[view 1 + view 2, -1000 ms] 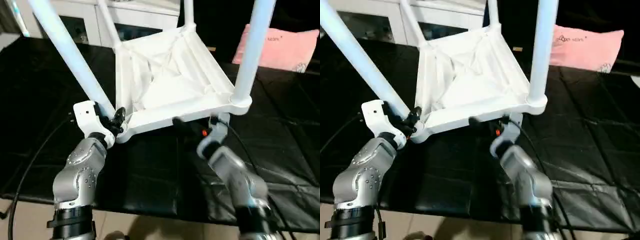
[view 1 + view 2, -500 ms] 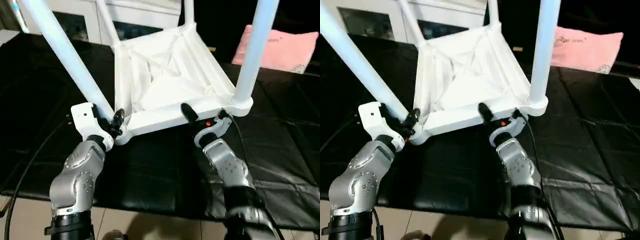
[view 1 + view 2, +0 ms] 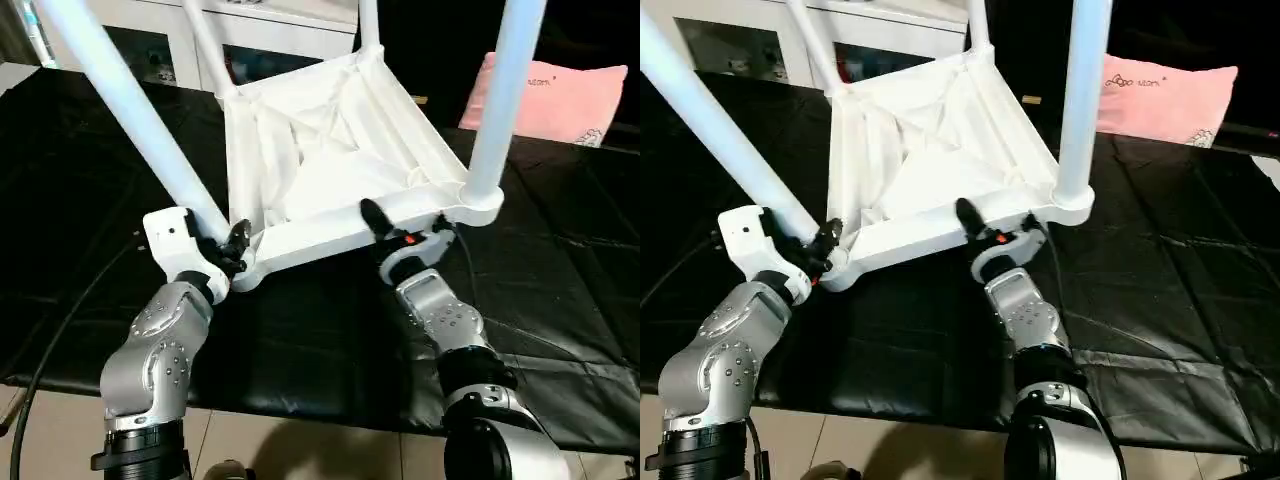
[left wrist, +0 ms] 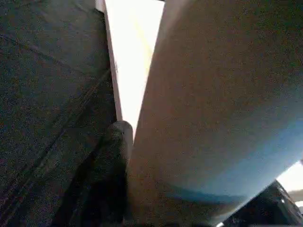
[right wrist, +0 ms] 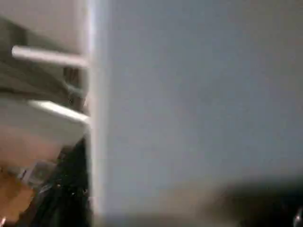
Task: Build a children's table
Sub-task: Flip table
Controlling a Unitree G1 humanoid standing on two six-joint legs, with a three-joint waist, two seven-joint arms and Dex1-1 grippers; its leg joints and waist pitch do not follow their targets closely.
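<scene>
The white tabletop lies underside up on a black mat, tilted, ribs showing. Four white legs stand in its corner sockets: near left, near right, and two at the back. My left gripper is shut on the base of the near-left leg by the corner socket. In the left wrist view one black finger presses against that leg. My right gripper is shut on the tabletop's near rim, one black finger hooked over it. White plastic looms close in the right wrist view.
A pink pillow lies at the back right on the black mat. A white glass-door cabinet stands behind the table. A black cable runs along the mat at the left.
My right gripper moved level to the near rim and closed on it, its forearm turning more upright. The left gripper kept its hold on the leg base.
</scene>
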